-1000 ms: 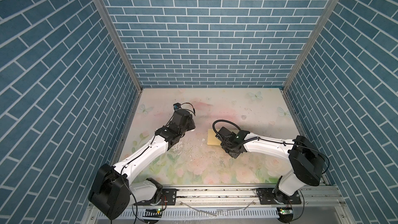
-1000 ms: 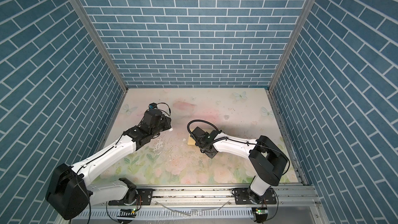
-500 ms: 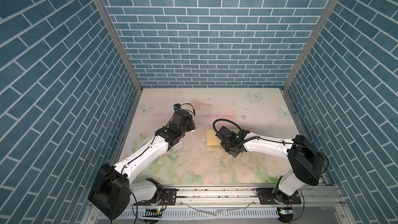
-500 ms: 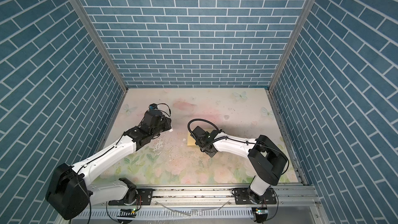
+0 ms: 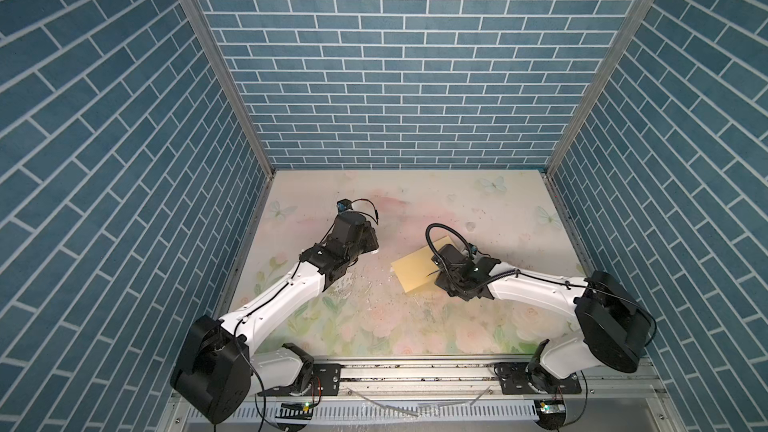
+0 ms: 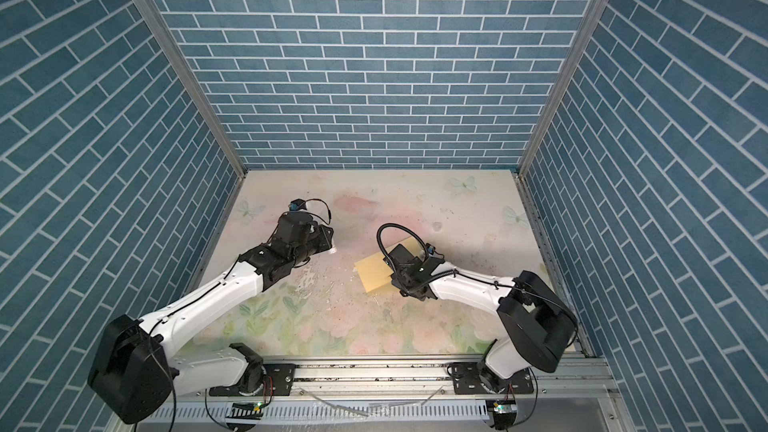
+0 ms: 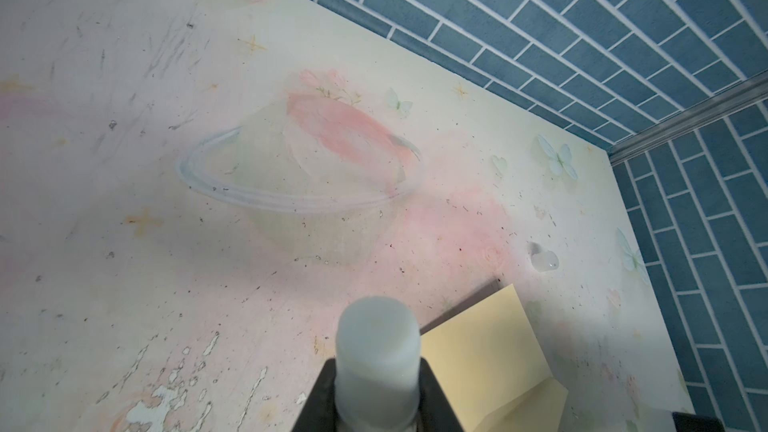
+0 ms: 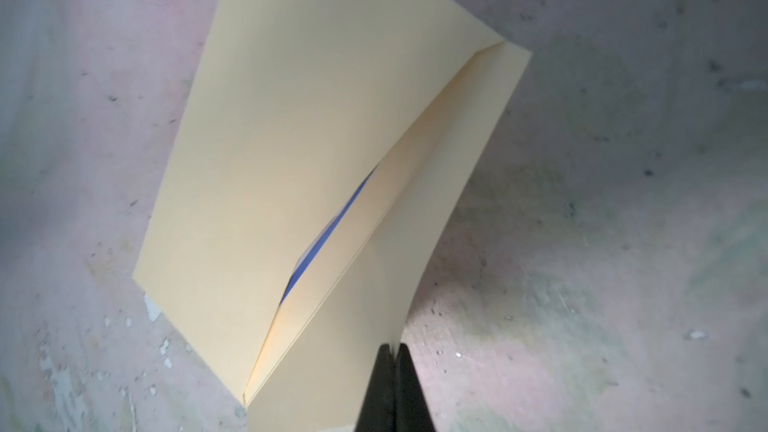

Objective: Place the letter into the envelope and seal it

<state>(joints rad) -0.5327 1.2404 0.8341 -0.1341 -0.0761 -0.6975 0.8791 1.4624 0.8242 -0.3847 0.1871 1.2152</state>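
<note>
The yellow envelope (image 5: pixel 415 274) lies on the floral mat near the middle, and it also shows in a top view (image 6: pixel 376 272) and in the left wrist view (image 7: pixel 490 359). In the right wrist view the envelope's body (image 8: pixel 291 139) lies flat and its flap (image 8: pixel 436 201) is lifted. My right gripper (image 8: pixel 392 351) is shut on the flap's edge. Of the letter only a blue sliver (image 8: pixel 328 234) shows, inside the envelope's mouth. Left of the envelope my left gripper (image 7: pixel 376 384) is shut on a white glue stick (image 7: pixel 376 338), above the mat.
Blue brick walls close the cell at the left, back and right. The mat (image 5: pixel 478 209) is scuffed, with peeled patches (image 5: pixel 345 284) between the arms. A metal rail (image 5: pixel 415 371) runs along the front edge.
My right gripper has closed on the flap's edge, and its arm has shifted slightly. The left arm and the glue stick have not moved.
</note>
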